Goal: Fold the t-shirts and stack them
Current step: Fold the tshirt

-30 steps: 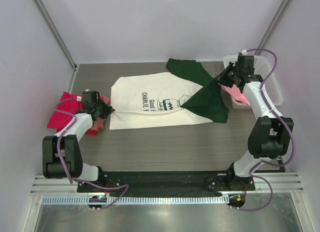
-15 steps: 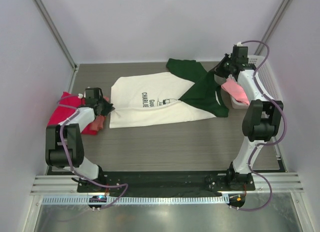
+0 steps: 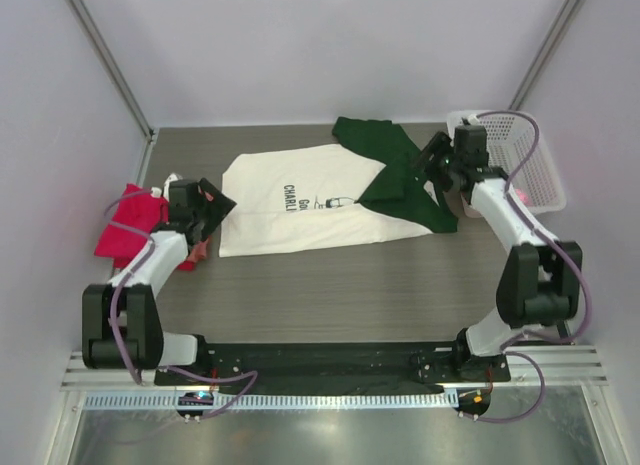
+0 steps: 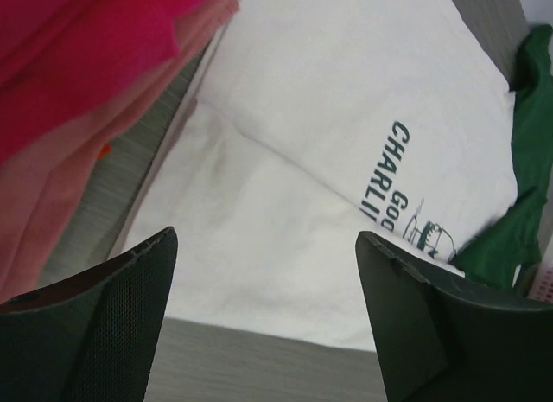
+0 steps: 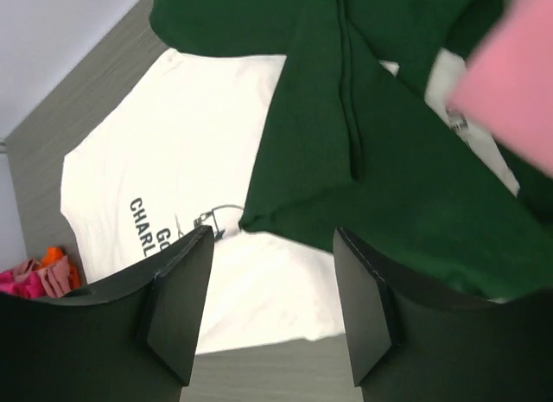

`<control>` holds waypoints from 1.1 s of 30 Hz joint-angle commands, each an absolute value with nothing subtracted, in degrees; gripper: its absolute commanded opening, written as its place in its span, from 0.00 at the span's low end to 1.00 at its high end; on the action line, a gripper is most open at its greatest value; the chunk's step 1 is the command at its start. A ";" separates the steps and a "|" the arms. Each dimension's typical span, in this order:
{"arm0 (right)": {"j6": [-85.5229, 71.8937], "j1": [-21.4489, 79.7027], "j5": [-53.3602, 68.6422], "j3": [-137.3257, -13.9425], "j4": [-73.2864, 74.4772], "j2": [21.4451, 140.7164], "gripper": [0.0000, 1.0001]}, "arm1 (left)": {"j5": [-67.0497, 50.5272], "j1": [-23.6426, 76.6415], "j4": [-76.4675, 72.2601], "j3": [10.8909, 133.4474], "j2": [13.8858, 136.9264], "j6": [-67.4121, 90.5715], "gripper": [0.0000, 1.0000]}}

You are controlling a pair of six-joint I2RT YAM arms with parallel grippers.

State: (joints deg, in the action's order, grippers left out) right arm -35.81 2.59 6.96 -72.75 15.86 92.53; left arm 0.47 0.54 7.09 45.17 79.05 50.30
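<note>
Both just let go: right hand (image 3: 441, 166) partly open over the green sleeve (image 3: 402, 188), now folded onto the shirt (image 3: 290, 223); left hand (image 3: 206, 207) wide open. First fold looks done.

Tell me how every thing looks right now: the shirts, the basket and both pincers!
Cream-white t-shirt: flat on the table, folded once lengthwise.
Green sleeve: folded over onto the shirt's front, covering part of the print.
Red and salmon shirts: bunched in a pile at the left.
Basket: upright at the far right.
Left pincer: open, holding nothing.
Right pincer: open, holding nothing.
</note>
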 commanded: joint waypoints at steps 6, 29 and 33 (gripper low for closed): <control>-44.82 2.20 -5.09 -39.22 -4.39 68.84 0.55 | 2.72 2.37 5.71 31.91 64.17 54.05 0.77; -58.09 1.49 -19.68 -27.51 -20.39 85.43 0.49 | 8.44 2.46 -11.42 16.61 65.46 68.29 0.65; -58.97 1.41 -25.29 -27.33 -19.17 86.31 0.27 | 7.91 2.46 -14.23 16.61 69.69 69.70 0.60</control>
